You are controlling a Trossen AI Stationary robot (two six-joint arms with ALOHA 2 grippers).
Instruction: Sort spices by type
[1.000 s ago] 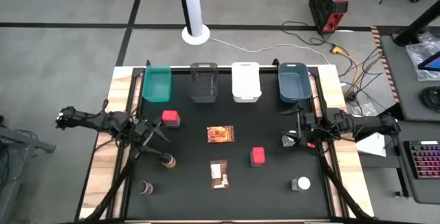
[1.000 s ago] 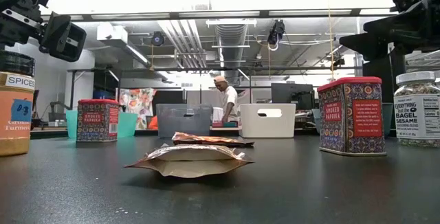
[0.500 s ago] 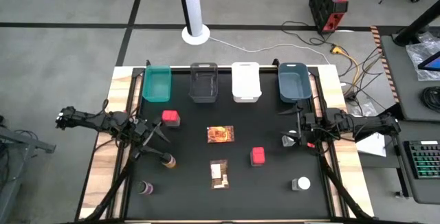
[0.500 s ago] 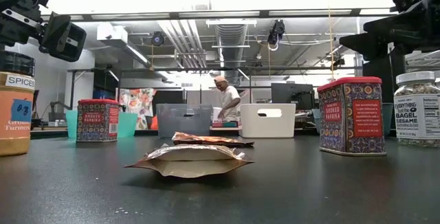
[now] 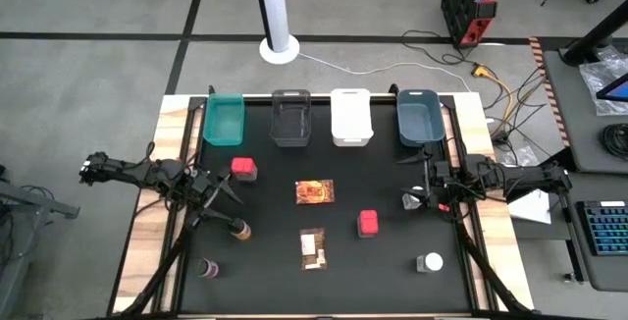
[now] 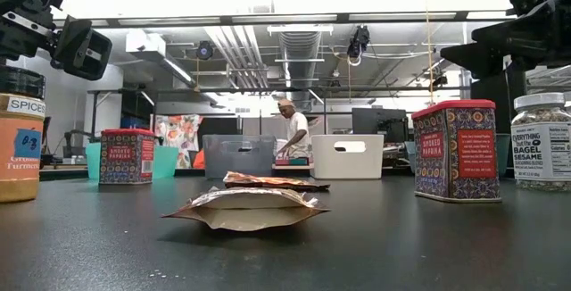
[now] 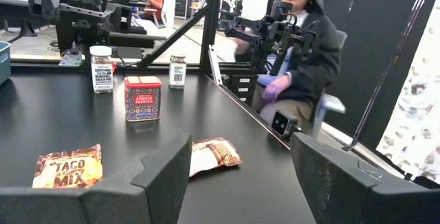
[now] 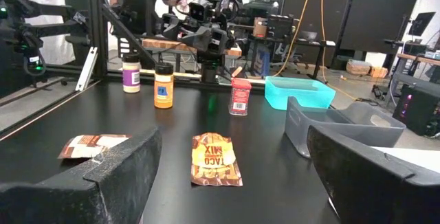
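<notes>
Eight spices (image 5: 368,223) beyond both fingers (image 7: 161,176)

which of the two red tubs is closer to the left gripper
The red tub near the teal bin, just beside the open left gripper. The other red tub stands right of centre, nearer the right arm.

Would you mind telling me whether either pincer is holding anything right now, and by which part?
Nothing is held: the left pincer and right pincer are both open and empty above the table.
</notes>
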